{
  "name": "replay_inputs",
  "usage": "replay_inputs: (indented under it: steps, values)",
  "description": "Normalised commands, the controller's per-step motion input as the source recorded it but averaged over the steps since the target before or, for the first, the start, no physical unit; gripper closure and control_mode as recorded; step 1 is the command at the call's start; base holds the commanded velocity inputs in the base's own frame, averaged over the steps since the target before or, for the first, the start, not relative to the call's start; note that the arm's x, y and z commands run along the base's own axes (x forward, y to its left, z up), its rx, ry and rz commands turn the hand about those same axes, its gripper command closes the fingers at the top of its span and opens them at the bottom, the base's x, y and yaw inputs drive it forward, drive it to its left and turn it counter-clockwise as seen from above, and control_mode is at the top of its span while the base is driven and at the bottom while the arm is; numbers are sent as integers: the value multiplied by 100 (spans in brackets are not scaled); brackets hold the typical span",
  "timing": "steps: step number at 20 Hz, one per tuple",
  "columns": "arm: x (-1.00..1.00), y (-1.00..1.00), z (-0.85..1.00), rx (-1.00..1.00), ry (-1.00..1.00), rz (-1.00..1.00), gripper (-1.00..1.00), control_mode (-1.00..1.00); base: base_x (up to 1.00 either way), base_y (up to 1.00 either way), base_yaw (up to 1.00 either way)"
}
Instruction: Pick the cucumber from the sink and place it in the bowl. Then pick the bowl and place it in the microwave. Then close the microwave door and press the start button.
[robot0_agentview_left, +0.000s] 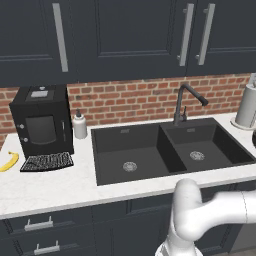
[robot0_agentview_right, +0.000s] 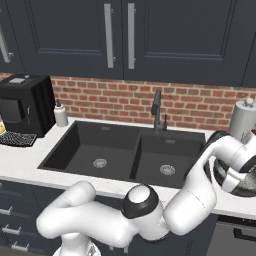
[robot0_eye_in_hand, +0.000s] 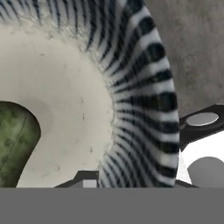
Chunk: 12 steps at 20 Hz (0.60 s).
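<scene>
The bowl (robot0_eye_in_hand: 144, 87), dark streaks outside and cream inside, is very close in the hand view. The dark green cucumber (robot0_eye_in_hand: 15, 144) lies inside it at the left. My gripper (robot0_eye_in_hand: 140, 168) straddles the bowl's wall, one fingertip (robot0_eye_in_hand: 85, 180) inside and the other outside, both against it. In the right base view the hand (robot0_agentview_right: 234, 176) holds the bowl (robot0_agentview_right: 246, 186) up off the counter right of the black sink (robot0_agentview_right: 115, 150), whose basins (robot0_agentview_left: 130, 150) hold nothing. The microwave and its door are out of view.
A black coffee machine (robot0_agentview_left: 42, 120) stands at the left, with a banana (robot0_agentview_left: 9, 161) and a soap bottle (robot0_agentview_left: 80, 125) beside it. The black faucet (robot0_agentview_left: 187, 100) rises behind the sink. A grey canister (robot0_agentview_right: 243, 120) stands behind the bowl. Dark cabinets hang overhead.
</scene>
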Motion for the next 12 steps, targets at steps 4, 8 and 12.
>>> replay_inputs:
  steps: [4, 8, 12]
  values:
    - [-61, 77, 22, -2, -12, 20, 100, -100, 0, 0, 0]
    - [-74, 60, 31, -3, -19, 22, 100, -100, 0, 0, 0]
    - [-74, 54, 34, -4, -21, 23, 100, -100, 0, 0, 0]
